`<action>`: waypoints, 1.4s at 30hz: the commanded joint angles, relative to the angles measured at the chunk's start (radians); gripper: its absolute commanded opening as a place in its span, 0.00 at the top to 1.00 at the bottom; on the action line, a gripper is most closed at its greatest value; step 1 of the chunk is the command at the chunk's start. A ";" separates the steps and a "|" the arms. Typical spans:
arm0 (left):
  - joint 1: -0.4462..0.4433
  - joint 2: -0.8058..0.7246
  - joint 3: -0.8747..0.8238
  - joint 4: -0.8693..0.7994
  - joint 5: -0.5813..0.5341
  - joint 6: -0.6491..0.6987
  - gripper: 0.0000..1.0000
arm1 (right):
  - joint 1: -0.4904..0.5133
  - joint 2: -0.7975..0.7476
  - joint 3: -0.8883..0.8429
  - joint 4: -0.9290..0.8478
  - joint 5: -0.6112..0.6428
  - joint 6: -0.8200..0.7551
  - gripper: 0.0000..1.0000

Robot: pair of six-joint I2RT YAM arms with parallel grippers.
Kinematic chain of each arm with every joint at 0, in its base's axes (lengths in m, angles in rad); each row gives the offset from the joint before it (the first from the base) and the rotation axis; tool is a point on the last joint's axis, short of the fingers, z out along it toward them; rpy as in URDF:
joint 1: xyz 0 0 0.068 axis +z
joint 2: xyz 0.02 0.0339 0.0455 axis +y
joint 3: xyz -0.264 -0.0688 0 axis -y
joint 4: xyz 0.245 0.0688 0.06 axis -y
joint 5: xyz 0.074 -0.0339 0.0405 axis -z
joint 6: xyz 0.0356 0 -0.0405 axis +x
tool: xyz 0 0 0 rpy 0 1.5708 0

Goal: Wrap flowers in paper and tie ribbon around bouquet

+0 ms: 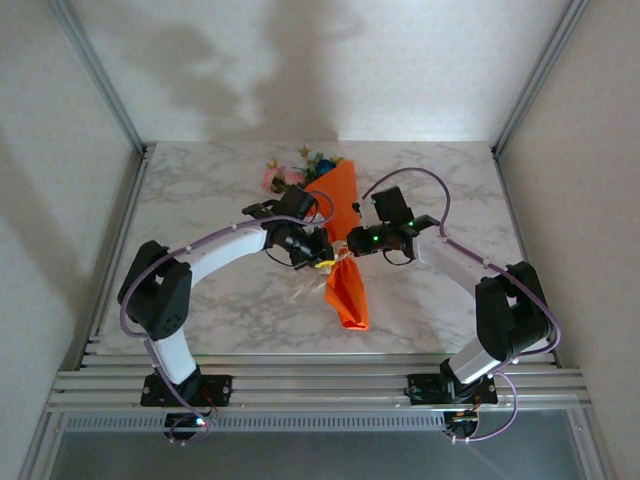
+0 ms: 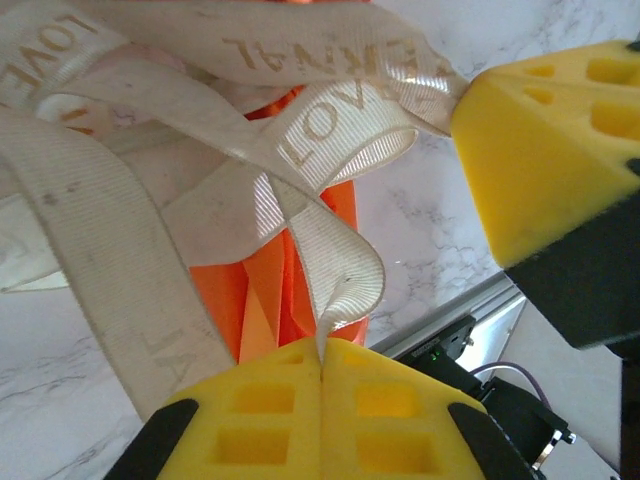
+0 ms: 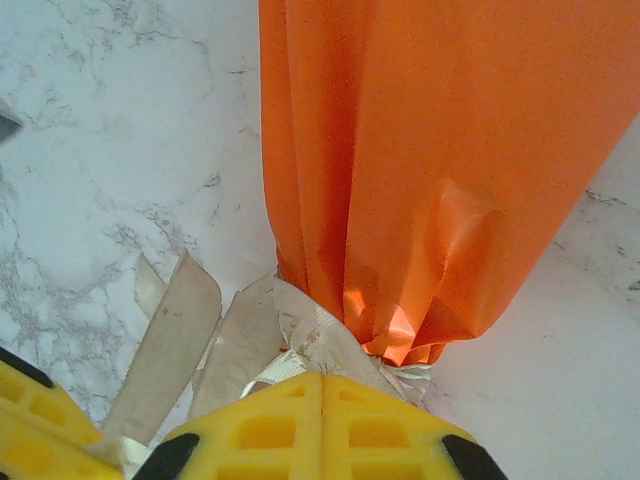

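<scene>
Left gripper [image 2: 322, 352] clenched on ribbon [image 2: 330, 130] loop | right gripper [image 3: 322, 385] clenched on ribbon at bouquet [image 3: 430, 150] waist | bouquet mid-table, flowers [image 1: 290, 175] toward 12 o'clock | judged risk: uneven pull could drag the binding toward the 6 o'clock tail, or slick ribbon could slip from the pads [image 2: 270, 420].

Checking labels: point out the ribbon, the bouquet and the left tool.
ribbon [image 2: 330, 130], left wrist view, on the lettered loop.
bouquet [image 3: 420, 150], right wrist view, on the orange paper wrap.
left tool [image 2: 322, 362], left wrist view, at the closed tip seam.
</scene>
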 commanded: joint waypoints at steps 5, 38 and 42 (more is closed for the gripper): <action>-0.012 0.078 0.048 0.073 -0.023 -0.045 1.00 | 0.007 -0.023 -0.040 0.047 -0.061 0.001 1.00; -0.003 0.025 -0.202 0.366 -0.104 -0.314 1.00 | 0.017 -0.030 -0.180 0.146 -0.256 0.011 1.00; -0.001 0.025 -0.217 0.404 -0.096 -0.339 1.00 | 0.029 -0.021 -0.182 0.161 -0.269 0.020 1.00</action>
